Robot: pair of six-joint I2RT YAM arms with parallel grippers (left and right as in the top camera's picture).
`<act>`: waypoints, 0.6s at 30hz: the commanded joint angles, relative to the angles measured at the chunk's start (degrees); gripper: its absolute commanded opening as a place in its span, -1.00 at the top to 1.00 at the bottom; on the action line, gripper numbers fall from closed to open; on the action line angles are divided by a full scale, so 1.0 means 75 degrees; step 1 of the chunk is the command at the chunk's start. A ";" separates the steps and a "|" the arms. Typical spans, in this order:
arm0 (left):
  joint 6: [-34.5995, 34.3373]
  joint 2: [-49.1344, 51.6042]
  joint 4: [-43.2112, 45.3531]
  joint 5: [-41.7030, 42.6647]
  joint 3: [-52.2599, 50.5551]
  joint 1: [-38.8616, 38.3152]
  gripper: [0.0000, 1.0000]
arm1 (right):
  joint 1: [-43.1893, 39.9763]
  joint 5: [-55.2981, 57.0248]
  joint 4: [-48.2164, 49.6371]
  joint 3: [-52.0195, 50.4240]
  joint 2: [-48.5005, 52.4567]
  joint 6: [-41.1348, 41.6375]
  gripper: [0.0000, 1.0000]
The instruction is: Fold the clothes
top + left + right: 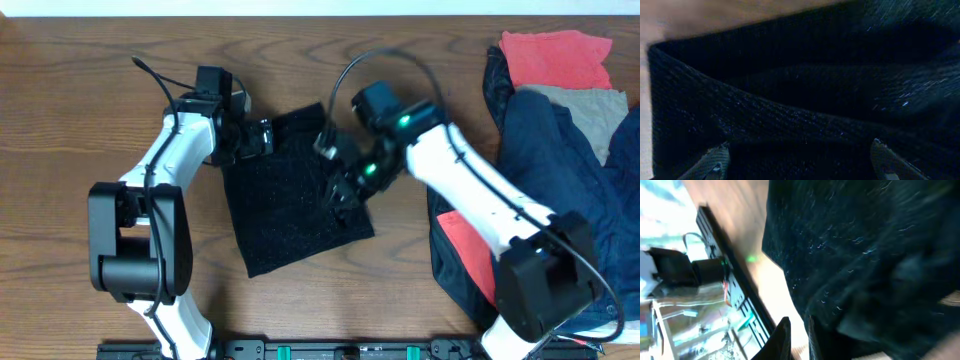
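Note:
The clothes (295,200), a black fuzzy speckled garment, lie mostly flat in the middle of the wooden table (90,90). My left gripper (266,137) is at the garment's upper left edge. In the left wrist view its fingers (714,164) stand wide apart, open, with a folded edge of the clothes (805,95) filling the view ahead. My right gripper (342,190) is at the garment's right edge. Its jaws (797,332) are nearly together, pinching the edge of the clothes (865,245), which bunch up against one finger.
At the right lies a heap of other cloth: a red piece (555,55), a grey-beige one (590,105), a navy garment (560,170) and another red piece (465,245). A black rail (330,350) runs along the table's front edge.

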 commanded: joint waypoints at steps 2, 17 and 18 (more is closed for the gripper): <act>0.0073 0.0198 -0.0889 -0.0259 0.0058 0.0017 -0.79 | 0.0265 -0.0058 0.0542 -0.0912 0.0064 -0.0169 0.73; 0.0041 -0.0516 -0.3468 0.0606 0.0090 0.0050 -0.93 | -0.0729 0.4814 0.3719 -0.1381 0.0064 0.0845 0.54; 0.0041 -0.0764 -0.3375 0.0606 0.0108 0.0070 -0.96 | -0.0729 0.4814 0.3707 -0.1381 0.0064 0.0845 0.52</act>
